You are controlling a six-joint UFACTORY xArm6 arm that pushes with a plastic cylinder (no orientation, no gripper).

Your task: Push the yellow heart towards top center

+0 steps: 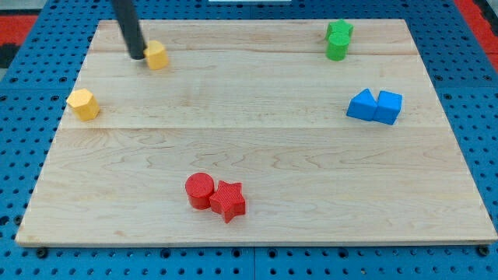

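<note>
Near the view's top left, my tip rests on the surface, just left of the yellow heart and touching or nearly touching it. No hand is fitted; the rod grasps nothing. A yellow hexagon lies at the left edge. Two green blocks stand top right, two blue blocks at right. A red cylinder touches a red star at bottom centre.
</note>
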